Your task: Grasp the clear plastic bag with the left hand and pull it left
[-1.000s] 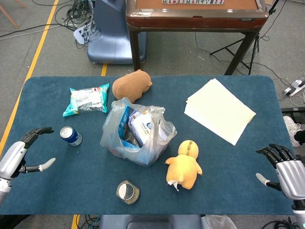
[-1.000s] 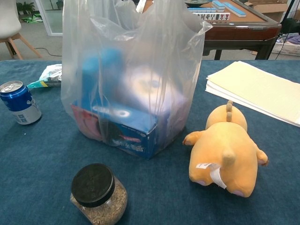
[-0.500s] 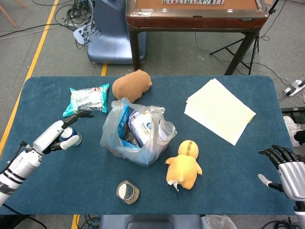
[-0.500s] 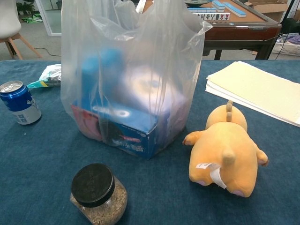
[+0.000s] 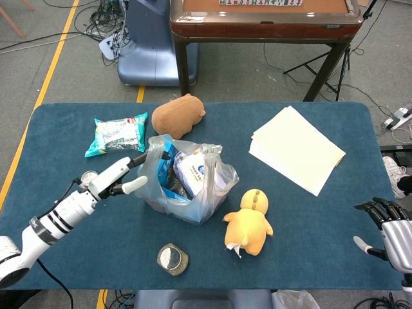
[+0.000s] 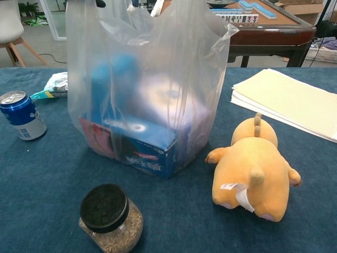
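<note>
The clear plastic bag [image 5: 187, 183] stands mid-table, holding a blue box and white packets; in the chest view the bag [image 6: 147, 89] fills the centre. My left hand [image 5: 119, 177] reaches in from the lower left and sits at the bag's left side. Its fingers [image 5: 133, 159] are spread, one by the bag's upper left rim and the thumb lower down, with no plastic visibly pinched. A dark tip shows at the top edge of the chest view above the bag. My right hand [image 5: 388, 230] hovers open off the table's front right corner.
A blue can [image 6: 21, 115] stands left of the bag, mostly hidden by my left hand in the head view. Around the bag lie a snack packet [image 5: 117, 134], a brown plush [image 5: 178, 114], a yellow plush [image 5: 250, 222], a jar [image 5: 172, 259] and a paper stack [image 5: 296, 149].
My left arm has swept from the table's left edge, over the can, to the bag's left side. The bag's left wall has shifted slightly. The right hand has barely moved.
</note>
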Action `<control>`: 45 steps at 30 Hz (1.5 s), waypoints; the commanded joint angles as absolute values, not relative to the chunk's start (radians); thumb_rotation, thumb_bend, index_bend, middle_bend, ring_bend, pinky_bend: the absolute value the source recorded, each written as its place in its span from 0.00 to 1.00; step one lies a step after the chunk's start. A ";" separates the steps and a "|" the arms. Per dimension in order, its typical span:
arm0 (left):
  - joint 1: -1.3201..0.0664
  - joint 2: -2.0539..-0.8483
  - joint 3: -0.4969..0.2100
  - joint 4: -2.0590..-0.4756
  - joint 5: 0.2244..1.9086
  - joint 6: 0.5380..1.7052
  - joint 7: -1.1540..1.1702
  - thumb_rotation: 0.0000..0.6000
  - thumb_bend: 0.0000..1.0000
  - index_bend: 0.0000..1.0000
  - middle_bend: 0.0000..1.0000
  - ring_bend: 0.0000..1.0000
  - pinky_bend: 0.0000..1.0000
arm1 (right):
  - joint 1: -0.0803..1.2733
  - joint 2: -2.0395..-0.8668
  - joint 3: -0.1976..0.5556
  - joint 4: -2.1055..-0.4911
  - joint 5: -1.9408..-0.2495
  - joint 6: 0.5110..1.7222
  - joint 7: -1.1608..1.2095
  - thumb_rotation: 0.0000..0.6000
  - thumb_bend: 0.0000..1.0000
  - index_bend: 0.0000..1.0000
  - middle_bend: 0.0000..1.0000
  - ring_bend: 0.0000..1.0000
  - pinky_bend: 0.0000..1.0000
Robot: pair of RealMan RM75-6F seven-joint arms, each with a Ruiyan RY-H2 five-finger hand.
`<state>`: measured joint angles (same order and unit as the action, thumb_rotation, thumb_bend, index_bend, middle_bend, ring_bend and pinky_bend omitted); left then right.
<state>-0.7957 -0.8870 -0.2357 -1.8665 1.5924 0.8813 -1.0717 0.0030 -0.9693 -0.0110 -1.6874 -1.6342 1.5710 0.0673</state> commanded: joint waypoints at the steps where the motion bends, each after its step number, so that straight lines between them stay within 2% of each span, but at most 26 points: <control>1: -0.823 -0.897 -0.243 -1.874 1.582 0.859 -1.091 0.20 0.20 0.13 0.14 0.10 0.06 | 0.001 -0.969 -0.011 -1.685 -1.635 1.574 0.071 1.00 0.15 0.30 0.30 0.16 0.21; 10: -0.889 -0.928 -0.256 -1.869 1.562 0.814 -1.171 0.20 0.20 0.14 0.14 0.12 0.06 | -0.007 -0.968 -0.012 -1.677 -1.632 1.581 0.080 1.00 0.15 0.30 0.30 0.16 0.21; 18: -0.959 -0.975 -0.235 -1.832 1.586 0.748 -1.227 0.20 0.20 0.16 0.15 0.14 0.06 | -0.013 -0.971 -0.013 -1.666 -1.627 1.580 0.090 1.00 0.14 0.30 0.30 0.16 0.21; 32: -1.069 -1.048 -0.248 -1.803 1.495 0.610 -1.297 0.20 0.20 0.16 0.16 0.15 0.09 | -0.024 -0.975 -0.013 -1.650 -1.615 1.584 0.109 1.00 0.15 0.30 0.30 0.16 0.21; 39: -1.083 -1.044 -0.263 -1.811 1.453 0.582 -1.318 0.20 0.20 0.16 0.17 0.16 0.10 | -0.025 -0.979 -0.012 -1.640 -1.614 1.582 0.117 1.00 0.15 0.30 0.30 0.16 0.21; 45: -1.081 -1.003 -0.299 -1.847 1.474 0.582 -1.456 0.20 0.20 0.17 0.18 0.17 0.10 | -0.024 -0.980 -0.011 -1.640 -1.615 1.581 0.119 1.00 0.15 0.30 0.30 0.16 0.21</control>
